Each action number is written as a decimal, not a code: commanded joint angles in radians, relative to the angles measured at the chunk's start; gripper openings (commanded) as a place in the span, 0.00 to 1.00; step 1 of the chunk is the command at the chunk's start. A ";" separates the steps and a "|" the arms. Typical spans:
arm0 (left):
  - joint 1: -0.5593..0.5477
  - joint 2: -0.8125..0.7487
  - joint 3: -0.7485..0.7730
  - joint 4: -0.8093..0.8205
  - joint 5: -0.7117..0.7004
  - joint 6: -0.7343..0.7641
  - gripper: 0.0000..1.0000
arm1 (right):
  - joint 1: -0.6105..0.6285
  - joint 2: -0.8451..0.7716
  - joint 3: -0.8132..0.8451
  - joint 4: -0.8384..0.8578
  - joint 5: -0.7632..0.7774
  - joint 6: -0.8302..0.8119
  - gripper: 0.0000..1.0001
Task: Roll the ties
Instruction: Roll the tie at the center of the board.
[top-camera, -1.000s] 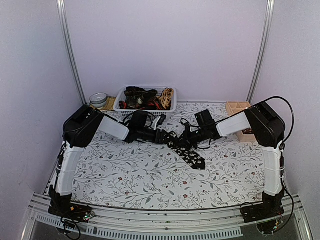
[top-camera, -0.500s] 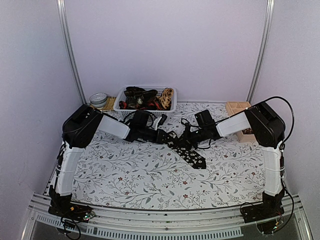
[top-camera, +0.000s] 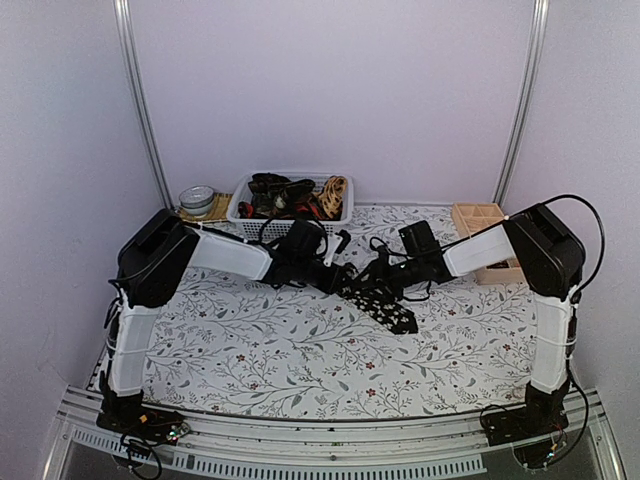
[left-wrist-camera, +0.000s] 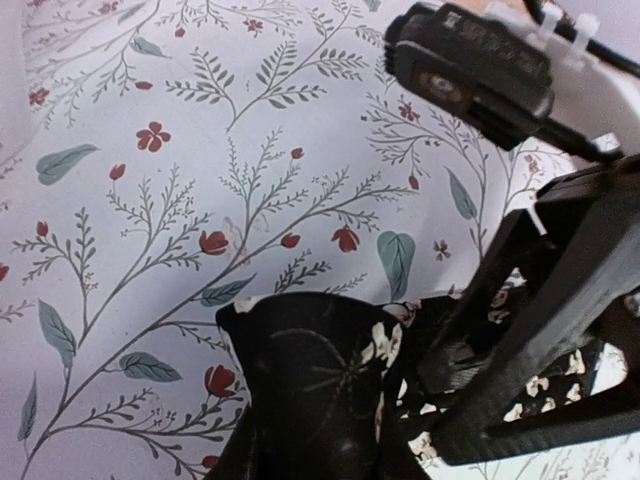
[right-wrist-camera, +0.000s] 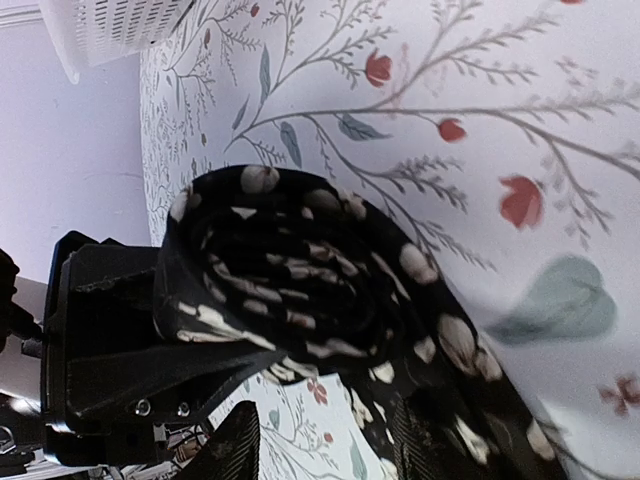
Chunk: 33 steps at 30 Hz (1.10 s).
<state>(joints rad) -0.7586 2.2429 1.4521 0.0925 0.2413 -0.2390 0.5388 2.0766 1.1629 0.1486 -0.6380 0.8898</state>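
Necktie cloth, black, strewn with small pale flower specks: black tie. Lies about the middle of the desk, somewhat nearer the far edge than the near one. Runs slantwise, wide pointed end toward the near right corner, other end wound up at the meeting of left claw and right claw.

Seen from above merely as a dark knot between the two claws; no telling its turns from there. Shows in the right wrist view as a tight spiral of several layers, pale specks along each turn, flat band trailing off to the lower right over the flowered cover. Shows in the left wrist view as a bunched dark fold at the bottom edge and a speckled band to its right, right claw's black frame just beside it.

Left claw: closed down narrow on the coil, cloth pressed between its fingers, plain in the right wrist view alone. Right claw: fingers parted, band lying between them, no squeeze visible.

Caught from above: white basket at the far edge, heaped with other ties; round tin toward the far left corner; wooden box toward the far right corner.
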 joint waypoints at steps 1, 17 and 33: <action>-0.074 -0.012 -0.006 -0.157 -0.273 0.126 0.00 | -0.045 -0.278 -0.092 -0.071 0.019 -0.047 0.46; -0.148 0.009 0.096 -0.214 -0.434 0.146 0.00 | -0.108 -0.362 -0.379 -0.114 0.116 -0.252 0.29; -0.140 -0.014 0.112 -0.211 -0.485 0.077 0.00 | 0.020 -0.242 -0.401 -0.131 0.209 -0.251 0.16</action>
<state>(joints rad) -0.9028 2.2314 1.5551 -0.1089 -0.2073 -0.1303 0.5186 1.7687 0.7929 0.0582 -0.4782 0.6350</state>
